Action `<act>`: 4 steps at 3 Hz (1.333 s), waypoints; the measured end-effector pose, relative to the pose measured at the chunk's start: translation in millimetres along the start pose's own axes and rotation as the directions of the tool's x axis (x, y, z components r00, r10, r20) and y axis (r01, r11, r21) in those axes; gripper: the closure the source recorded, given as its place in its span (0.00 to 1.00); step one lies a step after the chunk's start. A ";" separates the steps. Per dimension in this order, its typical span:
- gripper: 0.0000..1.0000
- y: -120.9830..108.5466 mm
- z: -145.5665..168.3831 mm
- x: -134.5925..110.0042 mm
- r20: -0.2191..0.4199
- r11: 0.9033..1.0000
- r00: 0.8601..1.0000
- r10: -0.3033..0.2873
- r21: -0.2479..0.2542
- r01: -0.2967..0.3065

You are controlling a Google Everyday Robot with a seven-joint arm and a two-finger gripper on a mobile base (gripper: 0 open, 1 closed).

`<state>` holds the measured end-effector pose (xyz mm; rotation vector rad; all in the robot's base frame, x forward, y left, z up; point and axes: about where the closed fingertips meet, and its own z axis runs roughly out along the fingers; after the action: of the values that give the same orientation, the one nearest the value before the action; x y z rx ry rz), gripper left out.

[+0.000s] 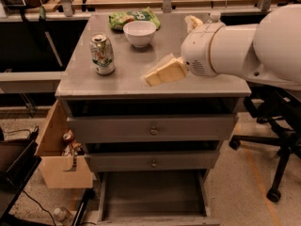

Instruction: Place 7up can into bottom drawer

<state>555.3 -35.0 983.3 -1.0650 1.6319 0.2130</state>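
- Camera view, only one angle. The gripper (165, 72) hangs over the grey cabinet top (117, 79), centre of the frame and a bit right of the middle. It's seen side-on as one cream wedge, so I honestly can't tell if it's open or closed. Nothing shows in its grasp.
- The fat white arm (249, 46) fills the upper right and runs off the frame edge. It hides most of the clear bottle (214, 16) behind it, just the top pokes out.
- One 7up can (102, 54), upright on the top near its left edge, well apart from the gripper.
- One white bowl (139, 33) and one green bag (134, 18) toward the back.
- Two closed drawers with knobs (154, 131). Under them is one bottom drawer (150, 194), pulled out, floor bare, front cut off by the frame's lower edge.
- One tan wooden box (61, 166) at lower left with one small reddish can (68, 136) in it; the rest of what's inside is hard to make out.
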 end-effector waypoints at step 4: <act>0.00 4.1 142.9 -35.0 0.253 0.987 0.956 0.145 -0.100 -0.123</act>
<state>649.8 75.4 959.6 -0.9454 1.4673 0.4950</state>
